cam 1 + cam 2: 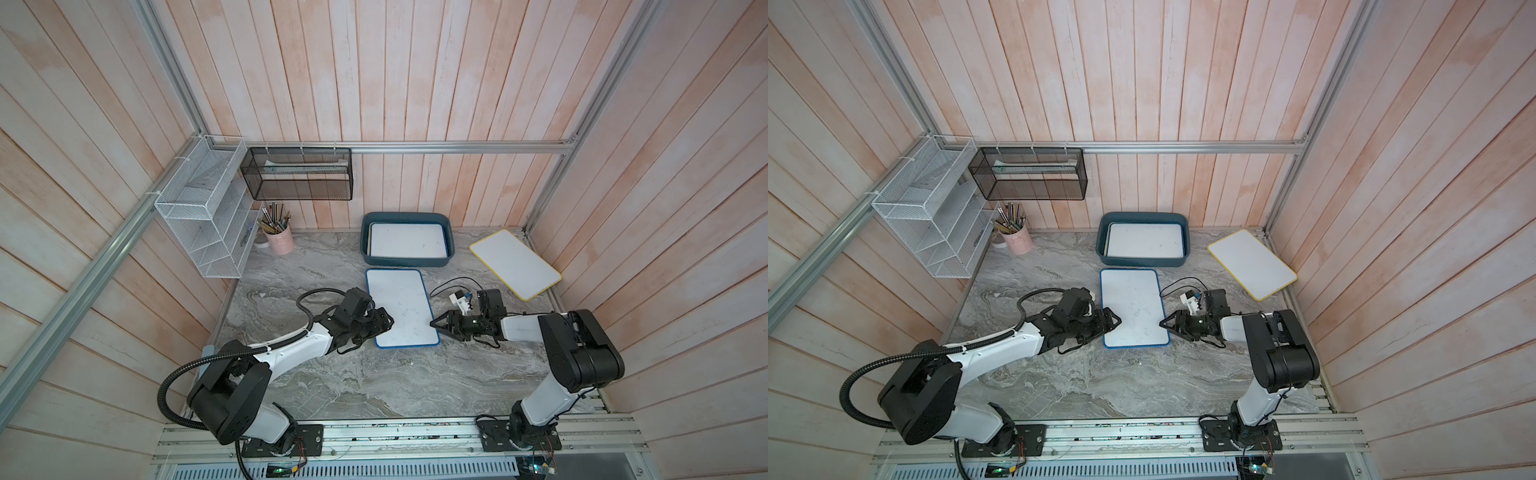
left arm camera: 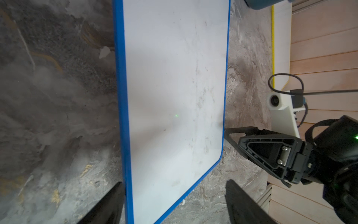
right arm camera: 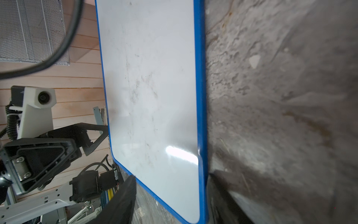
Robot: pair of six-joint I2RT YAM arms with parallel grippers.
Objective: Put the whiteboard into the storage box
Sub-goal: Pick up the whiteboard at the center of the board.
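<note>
We see the blue-framed whiteboard (image 1: 401, 307) lying in the middle of the table (image 1: 374, 382), its long sides running front to back, and outside the storage box (image 1: 407, 262). The box stands just behind it at the table's rear edge, near but apart. A pale whiteboard (image 1: 407, 240) lies flat inside the box. The left claw (image 1: 385, 322) sits at the blue-framed board's left long edge. It is rolled on its side with its jaws spread wide, one finger above the board and one down by the table, so it straddles the edge without clamping it. The right claw (image 1: 434, 323) faces it at the right long edge, rolled likewise and roughly half open, the blue rim between its fingers and unpinched. The wrist views show each claw's fingertip meeting the rim. A yellow-framed whiteboard (image 1: 514, 262) rests askew at the rear right corner, reaching past the table's right edge; we cannot tell whether it lies flat or leans on the wall.
</note>
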